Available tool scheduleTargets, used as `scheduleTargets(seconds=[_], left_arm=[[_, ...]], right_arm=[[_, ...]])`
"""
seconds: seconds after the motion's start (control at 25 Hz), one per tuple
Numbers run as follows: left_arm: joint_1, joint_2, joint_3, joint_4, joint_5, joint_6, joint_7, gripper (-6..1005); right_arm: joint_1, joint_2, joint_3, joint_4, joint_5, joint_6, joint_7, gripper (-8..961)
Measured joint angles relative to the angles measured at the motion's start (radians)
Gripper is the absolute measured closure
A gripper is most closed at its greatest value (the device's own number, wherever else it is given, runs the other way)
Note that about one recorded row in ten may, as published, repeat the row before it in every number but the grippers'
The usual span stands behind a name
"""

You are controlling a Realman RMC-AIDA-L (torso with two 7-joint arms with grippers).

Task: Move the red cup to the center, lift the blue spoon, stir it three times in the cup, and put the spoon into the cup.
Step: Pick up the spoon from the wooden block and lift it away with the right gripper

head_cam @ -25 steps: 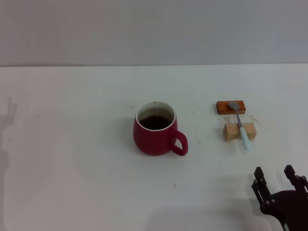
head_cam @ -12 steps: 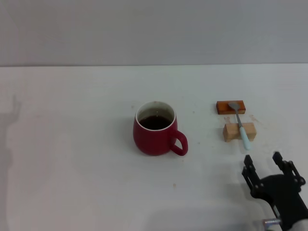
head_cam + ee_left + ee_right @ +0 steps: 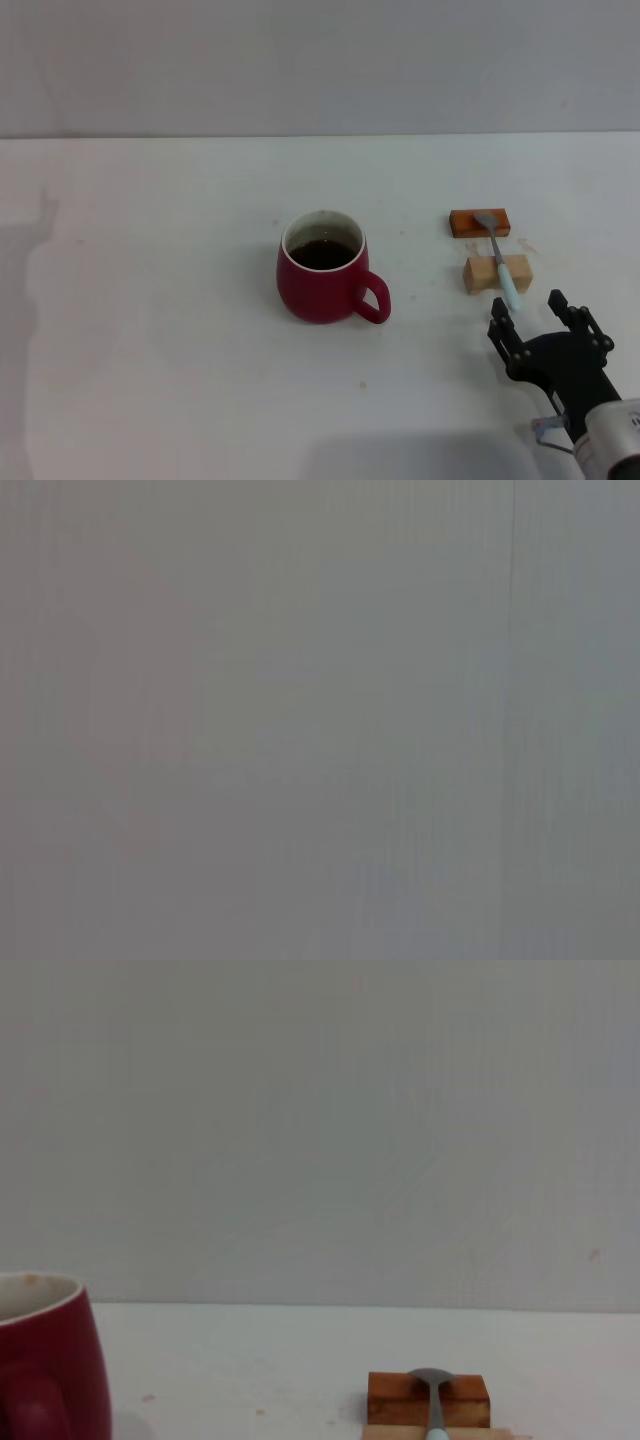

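Note:
The red cup (image 3: 323, 269) stands near the middle of the white table, its handle pointing to the front right and dark liquid inside; its side also shows in the right wrist view (image 3: 45, 1360). The blue spoon (image 3: 501, 262) lies across two small blocks to the cup's right, grey bowl on the far block, pale blue handle toward me. In the right wrist view only the spoon's bowl and neck (image 3: 433, 1398) show. My right gripper (image 3: 527, 308) is open, low over the table just in front of the spoon's handle tip. My left gripper is out of view.
The spoon rests on an orange-brown block (image 3: 479, 222) at the back and a pale wooden block (image 3: 497, 273) nearer me. The orange-brown block (image 3: 428, 1399) also appears in the right wrist view. A grey wall rises behind the table.
My right gripper has moved forward and slightly left from the table's front right corner toward the spoon's handle. The cup and spoon have not moved.

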Motion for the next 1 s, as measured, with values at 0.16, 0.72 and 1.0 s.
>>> scheduleTargets(seconds=[0.16, 0.72, 1.0], left_arm=[[0.000, 0.000, 0.000, 0.000, 0.000, 0.000, 0.000, 140], [-0.021, 0.001, -0.003, 0.003, 0.000, 0.000, 0.001, 140], [-0.038, 0.003, -0.004, 0.026, 0.000, 0.000, 0.002, 140]], right_arm=[[0.006, -0.001, 0.012, -0.002, 0.000, 0.016, 0.001, 386], [0.068, 0.001, 0.031, -0.039, 0.000, 0.088, 0.010, 407], [0.090, 0.005, 0.031, -0.054, -0.001, 0.106, 0.026, 417]])
